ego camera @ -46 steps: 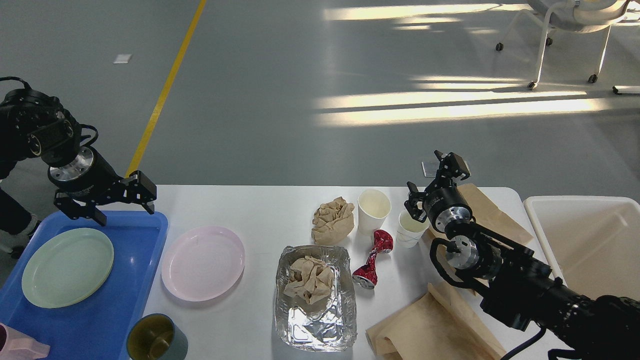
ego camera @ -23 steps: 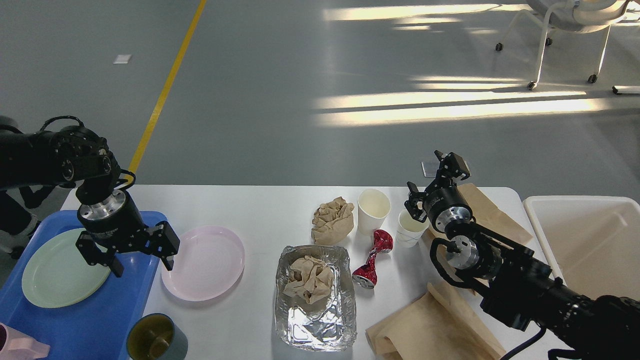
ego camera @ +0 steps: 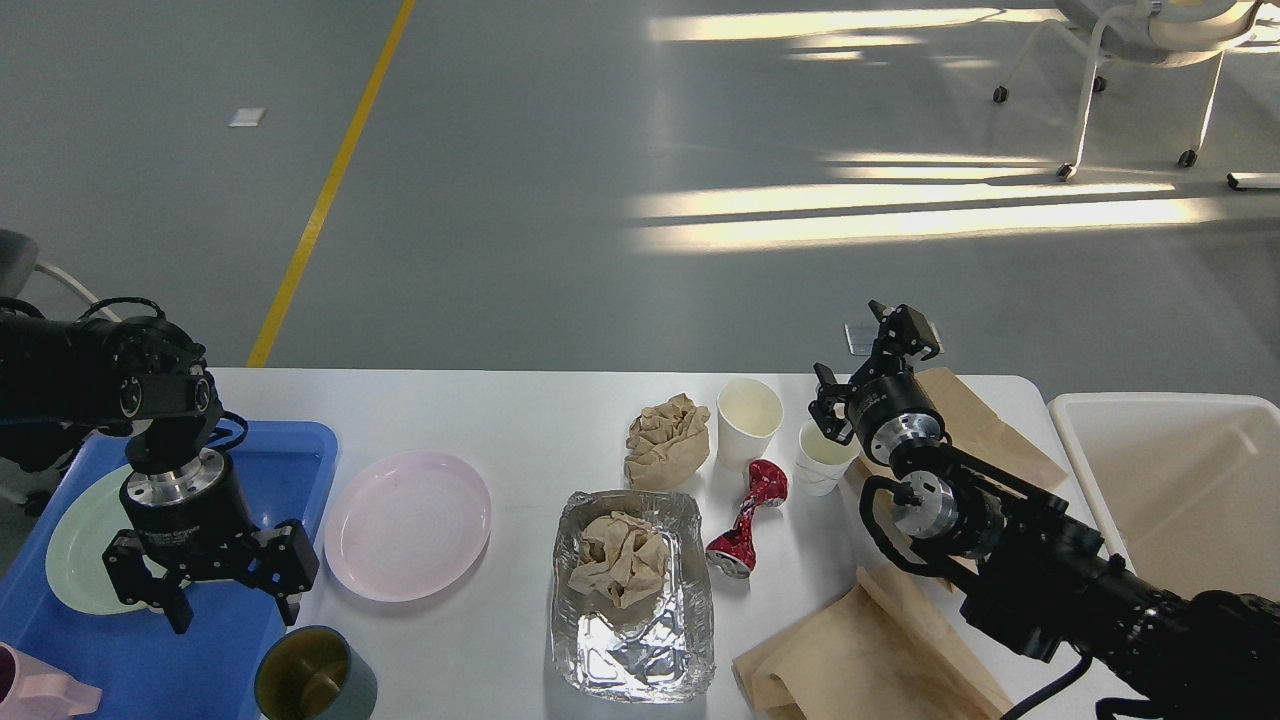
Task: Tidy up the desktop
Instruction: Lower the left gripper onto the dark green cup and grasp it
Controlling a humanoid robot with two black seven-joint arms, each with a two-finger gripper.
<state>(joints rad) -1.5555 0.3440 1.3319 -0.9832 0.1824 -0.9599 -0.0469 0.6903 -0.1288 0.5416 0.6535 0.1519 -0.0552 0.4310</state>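
Note:
The white desktop (ego camera: 520, 420) carries a pink plate (ego camera: 407, 524), a foil tray (ego camera: 630, 595) with crumpled brown paper (ego camera: 618, 558), another brown paper wad (ego camera: 666, 440), two white paper cups (ego camera: 747, 420) (ego camera: 824, 456), a crushed red can (ego camera: 748, 520) and brown paper bags (ego camera: 870, 660). My left gripper (ego camera: 235, 608) is open and empty, fingers pointing down over the blue tray (ego camera: 200, 650), just above a dark green cup (ego camera: 315, 680). My right gripper (ego camera: 872, 345) is open and empty, hovering just behind the smaller paper cup.
The blue tray at front left holds a green plate (ego camera: 75, 545) and a pink item (ego camera: 40, 690) at its corner. A white plastic bin (ego camera: 1180, 480) stands off the right end. A flat brown bag (ego camera: 980, 430) lies at the back right.
My left arm has swung down and toward me, from the tray's back edge to the tray's front near the green cup. The right arm has not moved.

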